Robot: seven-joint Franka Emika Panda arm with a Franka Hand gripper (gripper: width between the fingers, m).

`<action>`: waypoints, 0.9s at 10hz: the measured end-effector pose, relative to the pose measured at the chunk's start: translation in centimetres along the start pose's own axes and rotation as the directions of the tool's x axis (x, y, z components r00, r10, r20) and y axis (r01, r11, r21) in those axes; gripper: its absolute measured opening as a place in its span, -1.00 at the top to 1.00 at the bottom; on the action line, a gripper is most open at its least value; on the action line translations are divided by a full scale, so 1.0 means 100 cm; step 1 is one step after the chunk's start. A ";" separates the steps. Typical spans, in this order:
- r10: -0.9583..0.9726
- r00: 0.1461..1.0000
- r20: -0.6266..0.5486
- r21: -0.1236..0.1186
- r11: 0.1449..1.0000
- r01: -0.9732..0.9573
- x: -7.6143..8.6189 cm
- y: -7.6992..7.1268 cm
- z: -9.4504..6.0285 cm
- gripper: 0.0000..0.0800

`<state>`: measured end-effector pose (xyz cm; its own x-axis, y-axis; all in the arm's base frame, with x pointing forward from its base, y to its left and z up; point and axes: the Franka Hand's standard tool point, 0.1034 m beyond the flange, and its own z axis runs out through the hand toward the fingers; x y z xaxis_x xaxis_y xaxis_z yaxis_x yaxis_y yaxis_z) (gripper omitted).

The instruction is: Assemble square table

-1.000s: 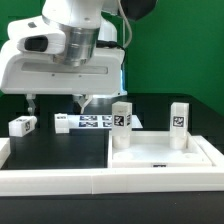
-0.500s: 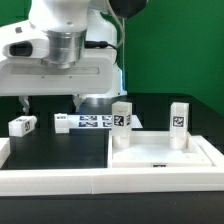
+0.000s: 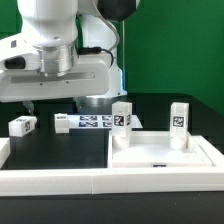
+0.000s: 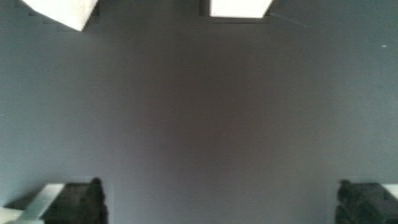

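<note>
The white square tabletop (image 3: 165,157) lies rim-up at the exterior view's front right. Two white tagged legs (image 3: 122,117) (image 3: 179,122) stand upright at its far corners. A third leg (image 3: 20,125) lies loose on the black table at the exterior view's left. My gripper (image 3: 55,104) hangs open above the table between that loose leg and the tabletop, holding nothing. In the wrist view the gripper (image 4: 221,204) shows only bare dark table between its dark fingertips (image 4: 71,202). Two white pieces (image 4: 240,7) (image 4: 64,10) are cut off at the frame's edge.
The marker board (image 3: 88,122) lies flat behind the gripper, next to the nearer upright leg. A long white U-shaped border wall (image 3: 55,176) runs along the front of the table and up both its sides in the exterior view.
The arm and gripper have shifted toward the exterior view's left. The jaws stayed open, and no part on the table has moved.
</note>
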<state>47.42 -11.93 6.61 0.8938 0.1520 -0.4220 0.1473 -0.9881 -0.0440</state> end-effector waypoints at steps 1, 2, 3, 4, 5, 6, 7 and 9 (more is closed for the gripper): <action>0.000 1.000 0.000 0.000 1.000 0.000 0.000 0.000 0.000 -0.62; 0.000 1.000 0.000 0.000 1.000 0.000 0.000 0.000 0.000 -0.62; 0.000 1.000 0.002 0.001 1.000 0.000 -0.001 0.000 0.001 -0.62; 0.008 1.000 0.015 0.010 1.000 -0.008 -0.010 -0.003 0.012 -0.62; 0.009 1.000 0.021 0.017 1.000 -0.010 -0.022 -0.007 0.023 -0.62; 0.010 1.000 0.027 0.023 1.000 -0.011 -0.030 -0.010 0.031 -0.62; 0.012 0.999 0.038 0.029 0.999 -0.013 -0.038 -0.012 0.039 -0.62; 0.019 0.999 0.040 0.028 0.999 -0.020 -0.038 -0.016 0.041 -0.62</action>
<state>42.04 -11.07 4.58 0.8786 0.1324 -0.4589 0.1176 -0.9912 -0.0609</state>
